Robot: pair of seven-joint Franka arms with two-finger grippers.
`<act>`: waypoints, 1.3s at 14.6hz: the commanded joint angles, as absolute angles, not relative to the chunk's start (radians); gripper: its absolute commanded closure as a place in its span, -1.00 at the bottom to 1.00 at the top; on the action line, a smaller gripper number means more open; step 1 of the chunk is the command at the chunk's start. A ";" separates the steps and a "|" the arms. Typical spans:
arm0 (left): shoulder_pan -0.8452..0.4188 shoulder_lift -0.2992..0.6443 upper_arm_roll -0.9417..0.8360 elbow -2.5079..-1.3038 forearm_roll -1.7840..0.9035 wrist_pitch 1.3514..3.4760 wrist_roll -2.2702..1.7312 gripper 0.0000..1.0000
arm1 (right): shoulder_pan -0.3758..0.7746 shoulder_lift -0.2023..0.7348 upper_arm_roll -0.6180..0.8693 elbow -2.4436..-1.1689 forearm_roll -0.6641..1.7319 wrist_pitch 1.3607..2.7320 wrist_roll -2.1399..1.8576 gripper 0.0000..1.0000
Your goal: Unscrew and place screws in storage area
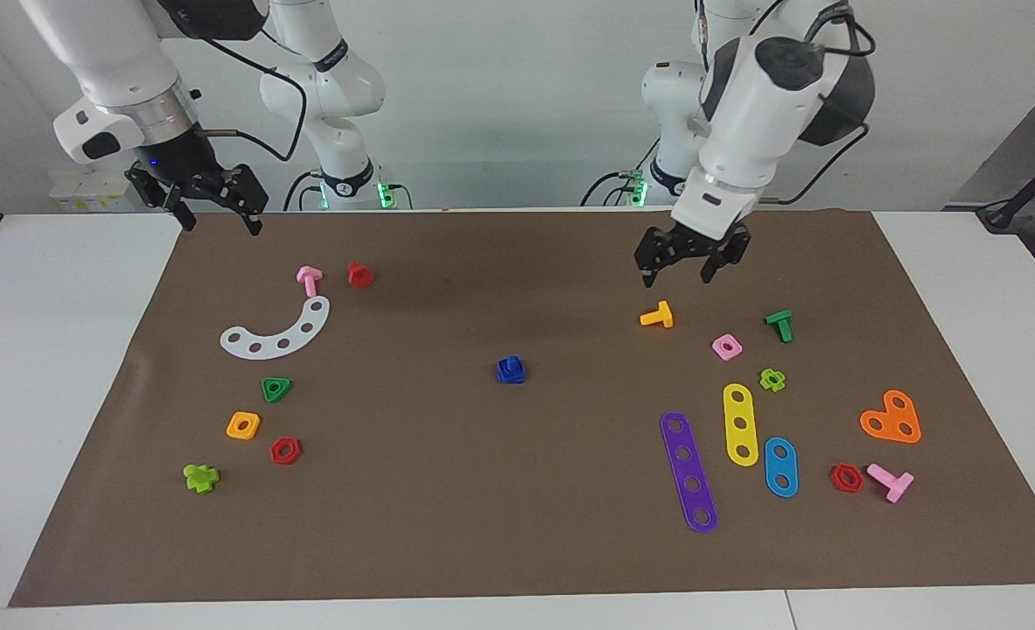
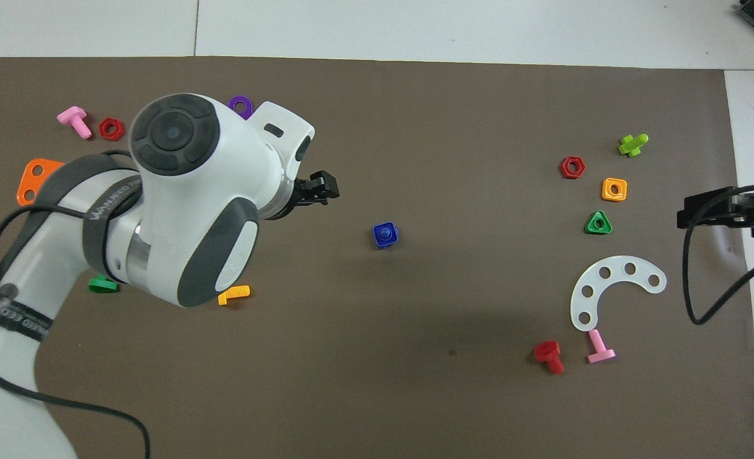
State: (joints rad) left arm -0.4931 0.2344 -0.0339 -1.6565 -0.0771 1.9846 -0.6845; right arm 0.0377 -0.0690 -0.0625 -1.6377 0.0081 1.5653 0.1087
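Note:
A dark-blue screw (image 1: 510, 369) sits threaded in a blue square nut at the middle of the brown mat (image 1: 482, 507); it also shows in the overhead view (image 2: 385, 234). My left gripper (image 1: 690, 269) is open and empty in the air over the mat near the blue nut, apart from the screw; its tip shows in the overhead view (image 2: 321, 190). My right gripper (image 1: 217, 217) is open and empty and waits over the middle of the mat's edge at the right arm's end (image 2: 727, 213). Small nuts and bolts are grouped at both ends of the mat.
At the left arm's end lie purple (image 1: 688, 472), yellow (image 1: 740, 424) and blue (image 1: 780, 466) strips, an orange heart plate (image 1: 891, 418) and several nuts and bolts. At the right arm's end lie a white curved strip (image 1: 279, 331), a red bolt (image 1: 359, 275) and several nuts.

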 commanded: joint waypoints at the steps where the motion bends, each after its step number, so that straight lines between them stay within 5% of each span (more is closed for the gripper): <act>1: -0.577 0.394 -0.012 -1.505 -0.084 2.012 -0.813 -0.87 | 0.026 -0.095 -0.057 -1.672 0.002 1.589 0.071 -1.00; 6: -0.679 0.546 -0.011 -1.443 -0.051 2.126 -0.876 -0.84 | 0.026 -0.097 -0.057 -1.674 0.002 1.589 0.071 -1.00; 19: -0.718 0.548 -0.014 -1.600 -0.006 2.224 -0.867 -0.30 | 0.025 -0.097 -0.057 -1.674 0.002 1.589 0.071 -1.00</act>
